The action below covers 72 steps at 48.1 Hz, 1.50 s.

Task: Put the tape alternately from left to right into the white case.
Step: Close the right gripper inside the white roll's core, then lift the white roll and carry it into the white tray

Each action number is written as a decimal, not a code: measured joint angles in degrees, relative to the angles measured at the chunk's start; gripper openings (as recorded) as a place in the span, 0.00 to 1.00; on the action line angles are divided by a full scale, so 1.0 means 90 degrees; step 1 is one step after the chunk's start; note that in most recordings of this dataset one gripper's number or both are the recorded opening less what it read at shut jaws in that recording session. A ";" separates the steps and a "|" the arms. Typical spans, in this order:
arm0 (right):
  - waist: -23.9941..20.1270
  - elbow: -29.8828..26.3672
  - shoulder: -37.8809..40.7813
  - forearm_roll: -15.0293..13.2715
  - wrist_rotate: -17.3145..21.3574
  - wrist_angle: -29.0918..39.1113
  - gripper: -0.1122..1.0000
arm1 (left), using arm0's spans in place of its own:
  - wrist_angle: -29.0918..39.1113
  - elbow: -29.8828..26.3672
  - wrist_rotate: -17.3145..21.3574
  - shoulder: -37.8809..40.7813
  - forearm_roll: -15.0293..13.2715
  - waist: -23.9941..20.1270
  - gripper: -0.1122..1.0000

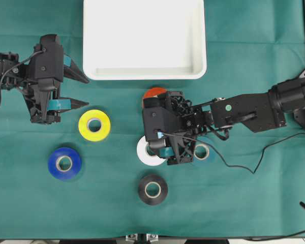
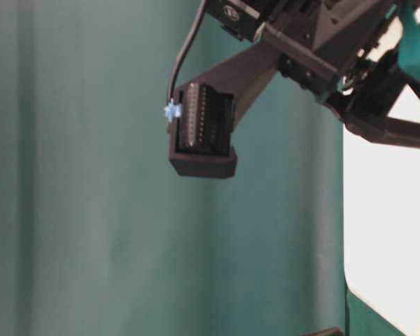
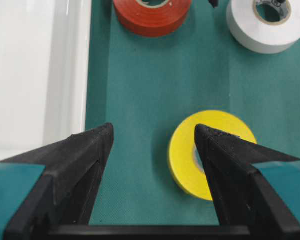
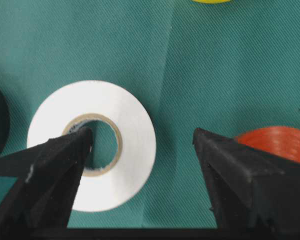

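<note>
While the white case [image 1: 144, 39] lies empty at the far side of the desk [image 1: 244, 198], six tape rolls are seen on the green cloth nearer. The right gripper [image 4: 142, 137] is spread wide over the white roll [image 4: 92, 145], holding nothing; the left gripper [image 3: 154, 132] is held wide beside the yellow roll [image 3: 185, 155].

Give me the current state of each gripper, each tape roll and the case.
Left gripper: open, holding nothing.
Right gripper: open over the white tape roll.
Shallow white plastic case: empty.
Yellow roll, blue roll, black roll, red roll: flat on cloth.
Teal roll: partly hidden.
</note>
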State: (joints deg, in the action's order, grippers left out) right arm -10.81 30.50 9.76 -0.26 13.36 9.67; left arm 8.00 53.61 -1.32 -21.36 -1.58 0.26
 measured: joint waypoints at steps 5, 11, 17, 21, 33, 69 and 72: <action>-0.0010 -0.0039 0.0098 0.0000 0.0000 0.0000 0.90 | 0.0000 0.0000 0.0000 0.0000 0.0000 0.0000 0.96; -0.0020 -0.0078 0.0225 0.0000 0.0000 0.0000 0.90 | 0.0010 -0.0010 0.0010 0.0000 0.0000 0.0000 0.96; -0.0020 -0.0107 0.0322 0.0000 0.0000 0.0000 0.90 | 0.0029 -0.0029 0.0010 0.0000 0.0010 0.0000 0.96; -0.0020 -0.0117 0.0391 0.0000 0.0000 -0.0010 0.89 | 0.0039 -0.0029 0.0010 0.0000 0.0000 0.0000 0.96; -0.0020 -0.0127 0.0547 0.0000 0.0020 -0.0068 0.89 | 0.0039 -0.0029 0.0000 0.0000 0.0000 0.0000 0.96; -0.0049 -0.0215 0.0557 -0.0146 0.0020 -0.0068 0.36 | 0.0068 -0.0029 0.0000 0.0000 0.0000 0.0000 0.96; -0.0049 -0.0215 0.0557 -0.0137 0.0010 -0.0059 0.36 | 0.0068 -0.0029 0.0000 0.0000 0.0000 0.0000 0.96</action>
State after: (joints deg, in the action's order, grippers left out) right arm -11.25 28.56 14.77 -1.49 13.45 9.14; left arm 8.61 53.35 -1.32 -21.36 -1.58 0.26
